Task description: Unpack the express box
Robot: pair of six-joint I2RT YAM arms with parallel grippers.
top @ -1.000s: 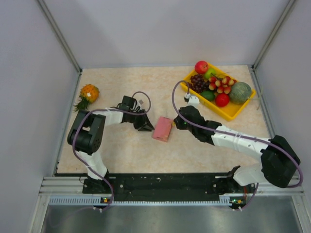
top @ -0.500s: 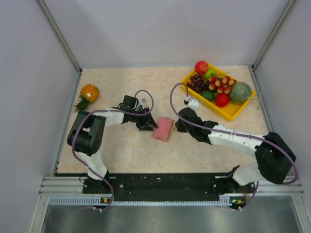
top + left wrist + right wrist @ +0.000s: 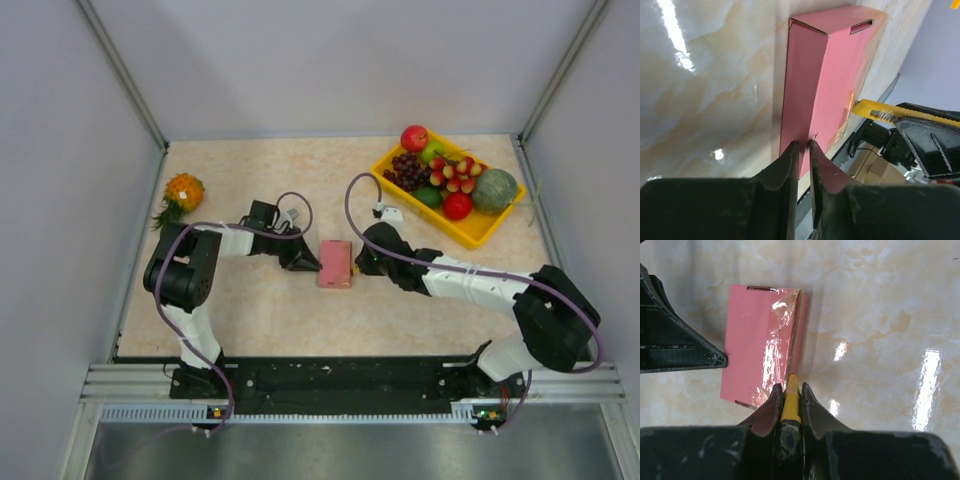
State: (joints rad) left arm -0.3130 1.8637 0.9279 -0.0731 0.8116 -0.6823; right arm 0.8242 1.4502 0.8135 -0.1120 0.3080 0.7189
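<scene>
The express box [image 3: 335, 264] is a small flat pink carton lying on the marbled table between my two grippers. My left gripper [image 3: 312, 263] is at its left side. In the left wrist view its fingertips [image 3: 792, 146] stand almost together against the box's side wall [image 3: 805, 90], with nothing seen between them. My right gripper [image 3: 361, 262] is shut on a yellow utility knife [image 3: 791, 395]. The knife's tip rests at the right edge of the box [image 3: 750, 340], beside a strip of shiny clear tape [image 3: 777, 340]. The knife [image 3: 875, 110] also shows past the box's far side.
A yellow tray [image 3: 440, 220] heaped with fruit stands at the back right. A small pineapple [image 3: 183, 190] lies at the back left. Grey walls close the table in on three sides, and the arms' base rail runs along the near edge.
My left gripper opened briefly and closed again at the box's left side. The box has turned a little squarer. The right arm has lowered the knife at the box's right edge.
</scene>
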